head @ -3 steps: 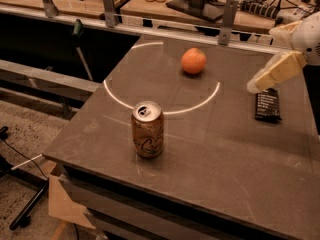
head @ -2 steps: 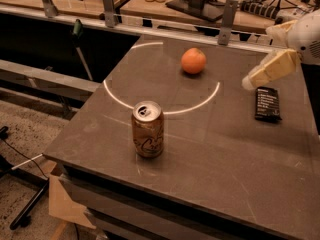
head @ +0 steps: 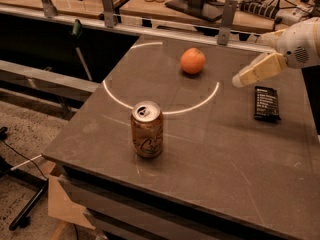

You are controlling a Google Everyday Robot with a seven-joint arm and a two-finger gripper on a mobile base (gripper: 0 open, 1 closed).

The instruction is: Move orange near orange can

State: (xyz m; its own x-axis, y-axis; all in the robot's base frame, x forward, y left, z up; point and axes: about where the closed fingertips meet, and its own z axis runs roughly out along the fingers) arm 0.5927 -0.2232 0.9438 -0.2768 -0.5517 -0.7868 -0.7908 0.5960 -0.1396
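Observation:
The orange [head: 192,60] sits on the dark table [head: 225,154] at the far middle, just inside a white arc of light. The orange can [head: 147,129] stands upright near the table's front left, silver top and dark script showing. The two are well apart. My gripper [head: 240,80] hangs above the table at the right, pointing left and down, a short way to the right of the orange and slightly nearer the camera. It holds nothing that I can see.
A flat black rectangular packet [head: 265,103] lies on the table at the right, just below the gripper. A metal rail with posts [head: 226,14] runs along the table's far edge. The table drops off at the left and front edges.
My gripper has moved to the left, closer to the orange. The orange, can and black packet have not moved.

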